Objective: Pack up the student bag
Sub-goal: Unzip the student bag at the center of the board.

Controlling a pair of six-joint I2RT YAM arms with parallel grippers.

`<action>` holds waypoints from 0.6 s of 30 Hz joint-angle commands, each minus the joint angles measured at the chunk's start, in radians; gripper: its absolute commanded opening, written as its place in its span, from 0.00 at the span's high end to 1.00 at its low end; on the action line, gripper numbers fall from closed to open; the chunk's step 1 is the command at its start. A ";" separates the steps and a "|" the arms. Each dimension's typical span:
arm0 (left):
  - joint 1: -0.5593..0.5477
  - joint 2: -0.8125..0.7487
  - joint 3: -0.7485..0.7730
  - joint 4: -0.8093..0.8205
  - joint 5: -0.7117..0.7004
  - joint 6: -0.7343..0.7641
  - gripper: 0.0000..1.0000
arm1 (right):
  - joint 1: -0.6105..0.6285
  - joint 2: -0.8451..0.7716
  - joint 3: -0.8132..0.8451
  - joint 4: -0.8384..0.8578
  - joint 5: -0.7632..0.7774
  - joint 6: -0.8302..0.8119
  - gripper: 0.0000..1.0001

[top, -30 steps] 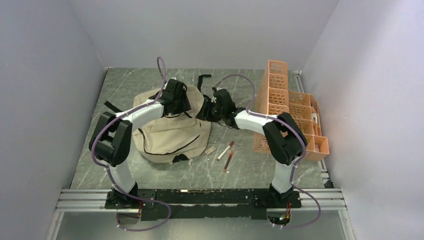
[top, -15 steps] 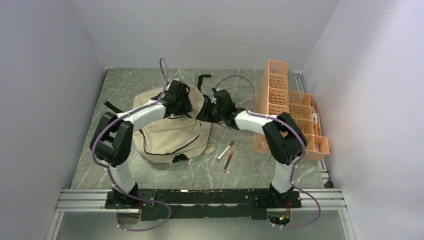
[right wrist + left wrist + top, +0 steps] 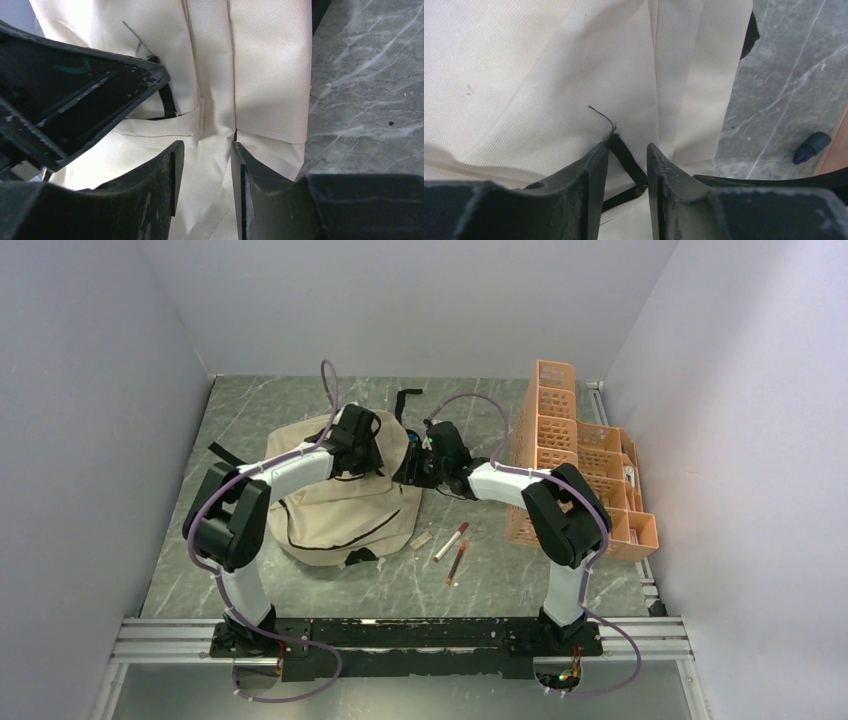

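— Where's the student bag (image 3: 340,505) from the jaws?

— Directly under both. The left gripper (image 3: 626,152) stands narrowly parted astride a black strap (image 3: 624,155) running up between its fingers; the right gripper (image 3: 205,150), equally narrow, straddles a fabric seam — nothing pinched.

student bag (image 3: 340,505) beige, black straps | organizer (image 3: 570,450) orange | table (image 3: 190,550) grey-veined

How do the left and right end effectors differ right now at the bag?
The left end effector has a black strap between its fingers; the right end effector straddles only beige fabric of the student bag. The left reaches over the bag's top; the right comes in at its right edge, beside bare table. Both have a narrow gap between the fingers and hang low over the bag's far end.
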 commanded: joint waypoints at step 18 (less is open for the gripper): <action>-0.006 -0.070 -0.051 0.067 -0.015 0.117 0.95 | -0.006 0.043 0.054 0.008 0.004 0.015 0.49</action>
